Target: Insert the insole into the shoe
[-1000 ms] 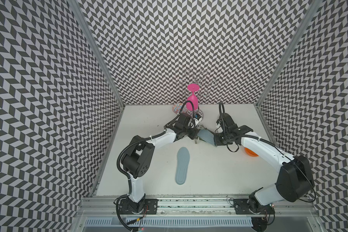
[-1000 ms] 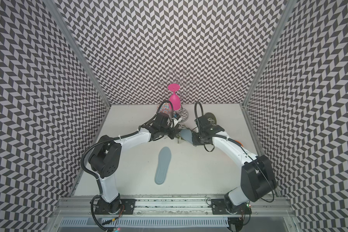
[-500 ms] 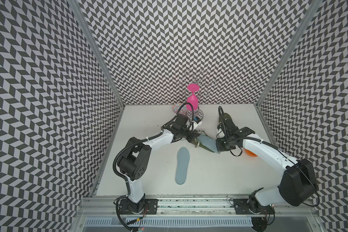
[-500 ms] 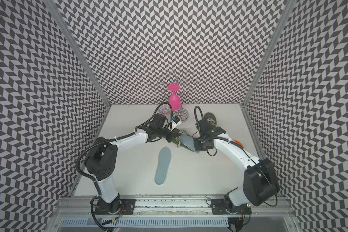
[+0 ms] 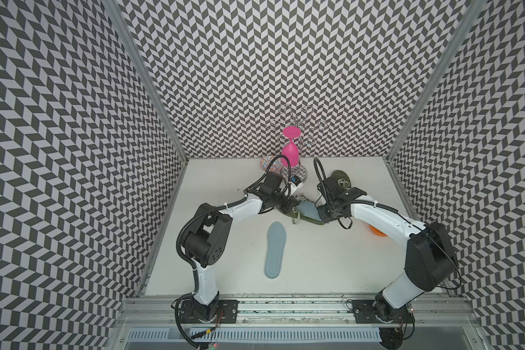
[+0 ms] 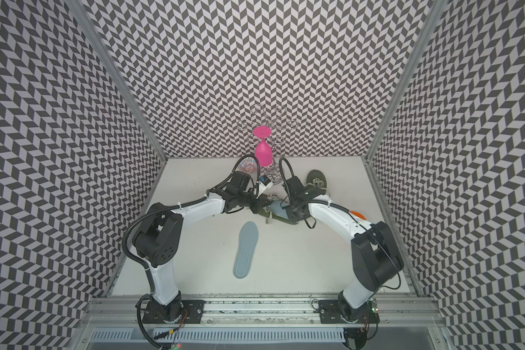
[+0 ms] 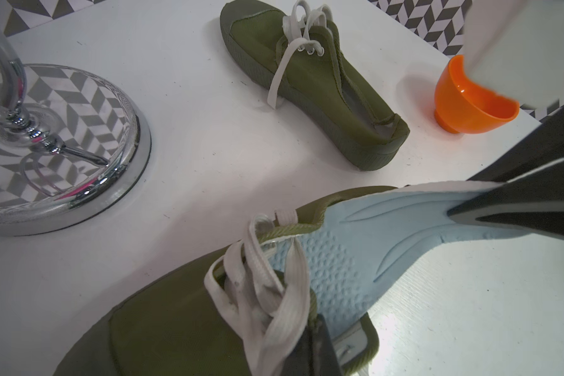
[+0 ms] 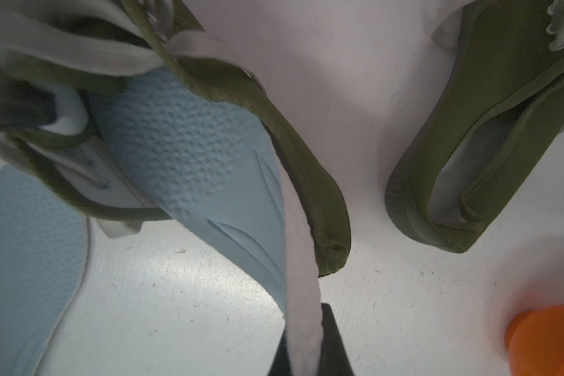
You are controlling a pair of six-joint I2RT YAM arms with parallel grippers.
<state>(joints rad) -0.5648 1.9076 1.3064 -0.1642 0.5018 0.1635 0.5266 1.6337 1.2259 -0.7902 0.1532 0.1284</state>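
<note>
Insole toe-first in shoe, heel pinched by right gripper, left gripper seemingly clamped on shoe's edge, grips hidden in both top views.

– light-blue foam insole: front end is lying hidden inside the olive-green canvas lace-up shoe, under white laces; heel tip is lying out of sight between the clamped fingers of the right gripper, which the picture's edge is cutting off.
– same shoe: toe is running out of the left wrist view.
– orange plastic cup, right side: white right arm is covering most of it in both top views.
– second olive-green shoe, far right: that arm is hiding its heel half.
– second light-blue insole: is showing blurred, running off the right wrist view.
</note>
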